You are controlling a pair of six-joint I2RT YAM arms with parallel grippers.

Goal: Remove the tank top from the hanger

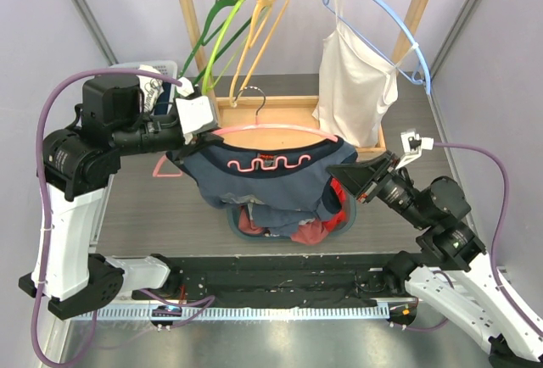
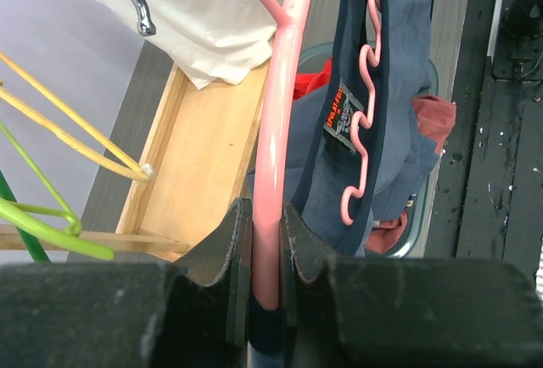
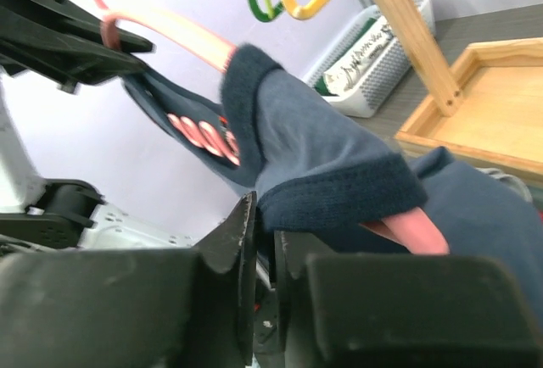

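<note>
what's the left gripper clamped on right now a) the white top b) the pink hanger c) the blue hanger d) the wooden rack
B: in the left wrist view the left gripper has its fingers closed on the bar of the pink hanger, with the navy tank top draped beside it.

Navy tank top [image 1: 271, 188], a small label at its neckline, draped over a pink hanger [image 1: 280, 127] with a dark metal hook. Hanger raised, roughly level, mid-table. The hanger's right end protrudes from under the right shoulder strap.
</note>
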